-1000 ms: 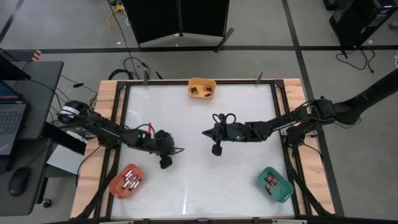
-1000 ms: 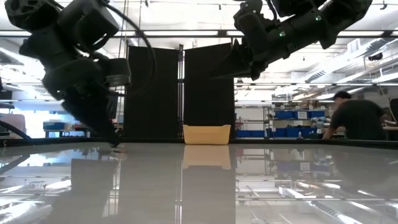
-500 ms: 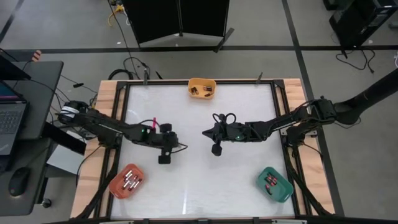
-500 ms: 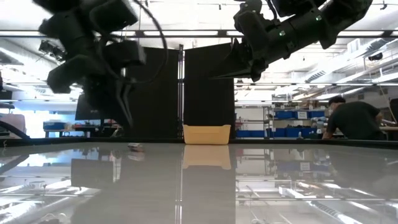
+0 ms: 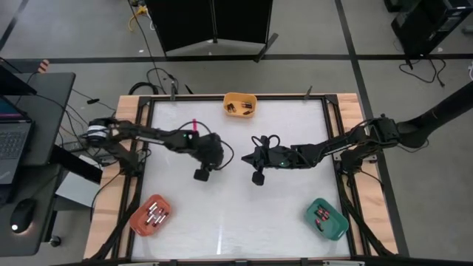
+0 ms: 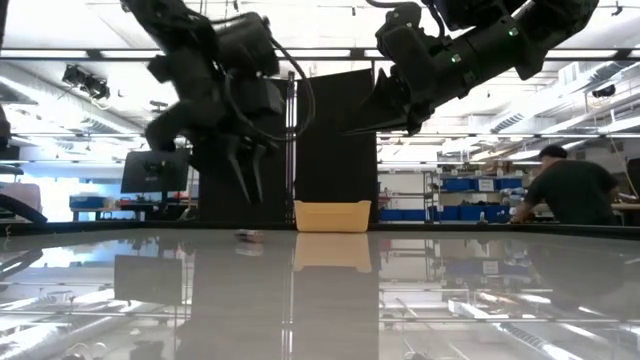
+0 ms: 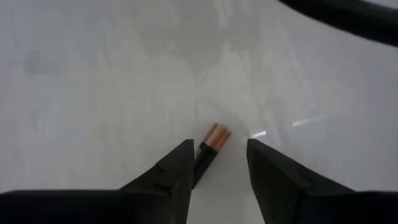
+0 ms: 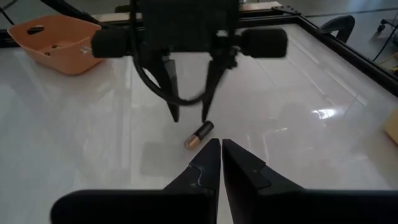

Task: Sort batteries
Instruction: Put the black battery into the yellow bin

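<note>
One battery (image 7: 210, 142), black with a copper end, lies on its side on the white table near the middle; it also shows in the right wrist view (image 8: 199, 134) and the low view (image 6: 248, 236). My left gripper (image 5: 224, 157) hangs open just above it, fingers pointing down, one fingertip on each side of it and clear of it (image 8: 189, 118). My right gripper (image 8: 221, 144) is shut and held above the table, just right of the battery, pointing at it.
A yellow-orange bin (image 5: 240, 104) with batteries stands at the far edge's middle. At the near left is a red-orange bin (image 5: 151, 214) with several batteries, and at the near right a green bin (image 5: 326, 219). A person stands in the room behind.
My left gripper has risen from the table and gone toward the table's middle and far side, rolling its wrist, and its fingers have opened. The battery, which was at its fingertips, now lies farther toward the table's right, under the gripper.
</note>
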Tool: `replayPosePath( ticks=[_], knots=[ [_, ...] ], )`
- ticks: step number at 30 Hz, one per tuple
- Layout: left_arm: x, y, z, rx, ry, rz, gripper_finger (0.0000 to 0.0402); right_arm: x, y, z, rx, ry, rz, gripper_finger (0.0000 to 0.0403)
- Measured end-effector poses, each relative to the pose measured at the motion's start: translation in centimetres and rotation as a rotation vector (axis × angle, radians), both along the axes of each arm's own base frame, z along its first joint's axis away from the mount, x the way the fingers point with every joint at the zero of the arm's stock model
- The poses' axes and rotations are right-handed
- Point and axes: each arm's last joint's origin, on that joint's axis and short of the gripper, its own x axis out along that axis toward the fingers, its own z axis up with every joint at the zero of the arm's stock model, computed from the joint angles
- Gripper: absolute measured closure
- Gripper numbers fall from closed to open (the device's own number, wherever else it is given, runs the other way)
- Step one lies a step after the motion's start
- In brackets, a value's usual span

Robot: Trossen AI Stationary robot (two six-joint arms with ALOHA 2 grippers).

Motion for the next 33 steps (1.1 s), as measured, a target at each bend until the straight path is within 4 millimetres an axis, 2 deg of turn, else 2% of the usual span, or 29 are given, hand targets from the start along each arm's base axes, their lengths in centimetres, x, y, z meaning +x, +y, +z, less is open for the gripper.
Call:
replayPosePath(
  ticks=[9,13,17,24,30,33],
  knots=[
    [1.5,2.0,-3.0,0.093,0.122,0.013,0.0236,-0.1,0.0,-0.2,-0.006,0.025,0.002,0.0380],
    [1.7,2.4,-3.4,0.086,0.126,0.036,0.0241,-0.2,0.0,-0.4,-0.008,0.047,0.002,0.0379],
    [1.7,2.4,-3.5,0.066,0.129,0.070,0.0270,-0.2,0.0,-0.5,-0.008,0.054,0.001,0.0380],
    [1.7,2.4,-3.5,0.029,0.134,0.124,0.0350,-0.3,0.0,-0.6,-0.010,0.065,0.002,0.0380],
    [1.4,2.5,-2.8,0.046,0.110,0.152,0.0355,-0.4,0.6,-0.5,-0.030,0.064,0.003,0.0382],
    [1.5,3.1,-0.9,0.066,0.053,0.184,0.0355,-0.5,1.3,-0.5,-0.043,0.066,0.005,0.0387]
  ],
)
